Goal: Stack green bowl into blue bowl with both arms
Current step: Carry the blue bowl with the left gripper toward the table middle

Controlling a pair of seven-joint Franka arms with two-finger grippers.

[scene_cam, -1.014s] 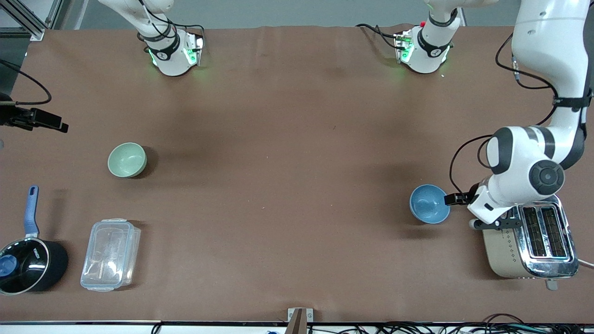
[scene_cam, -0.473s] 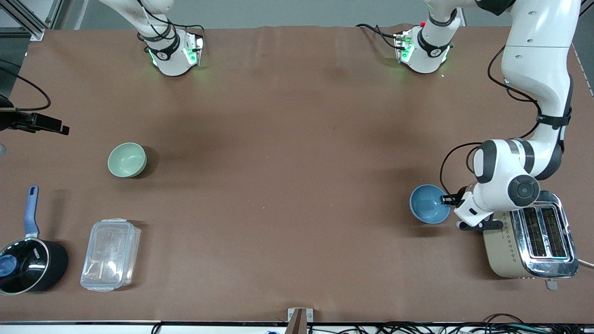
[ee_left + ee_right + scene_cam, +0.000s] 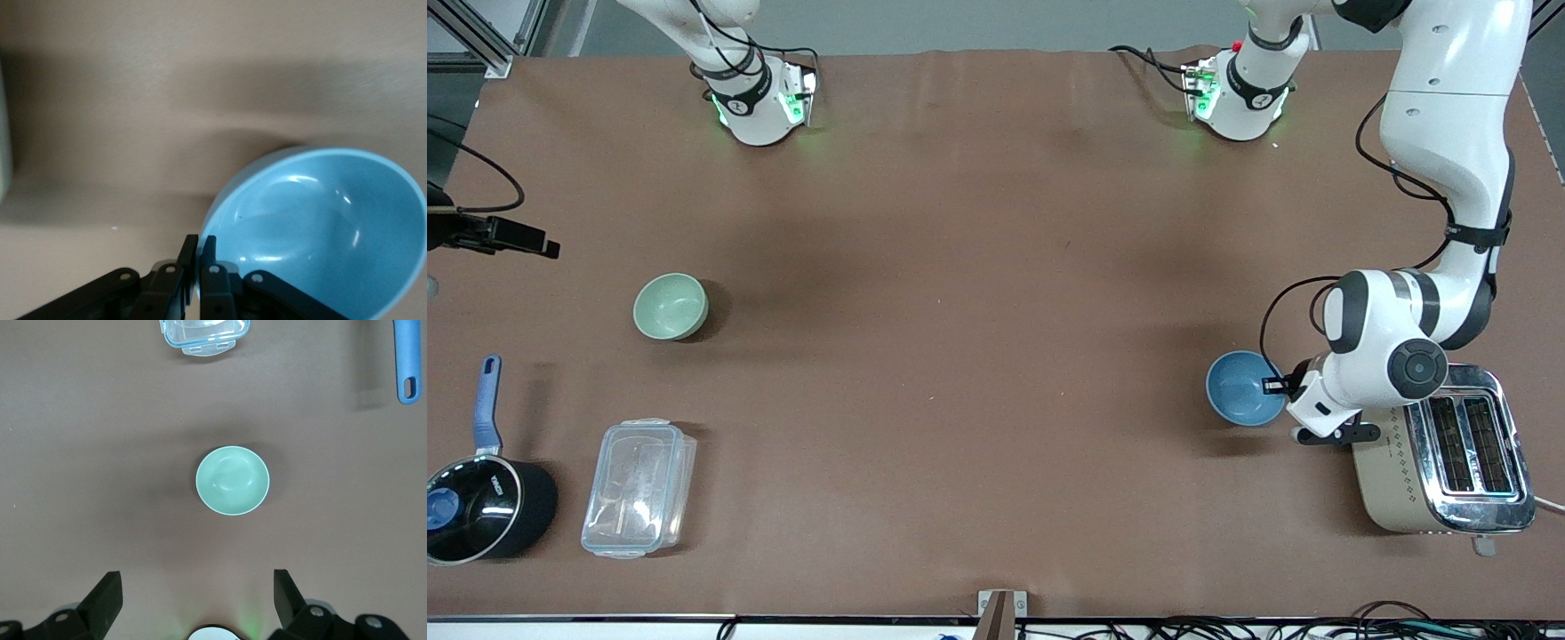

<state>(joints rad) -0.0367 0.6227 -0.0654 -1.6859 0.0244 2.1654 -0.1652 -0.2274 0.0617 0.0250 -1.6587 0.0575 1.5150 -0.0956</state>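
The blue bowl (image 3: 1243,388) sits on the brown table at the left arm's end, beside the toaster. My left gripper (image 3: 1276,387) is shut on its rim, one finger inside and one outside, as the left wrist view shows on the bowl (image 3: 320,227) and gripper (image 3: 199,243). The green bowl (image 3: 670,306) stands upright and empty toward the right arm's end. My right gripper (image 3: 197,580) is wide open and empty, high over the green bowl (image 3: 232,480); it shows at the left edge of the front view.
A toaster (image 3: 1440,462) stands close beside the left arm's wrist. A clear plastic container (image 3: 639,487) and a black saucepan with a blue handle (image 3: 480,507) lie nearer the front camera than the green bowl. My black right gripper juts in at the table's edge.
My left gripper has slid onto the blue bowl's rim, and the bowl has shifted slightly toward the right arm's end. The green bowl has not moved.
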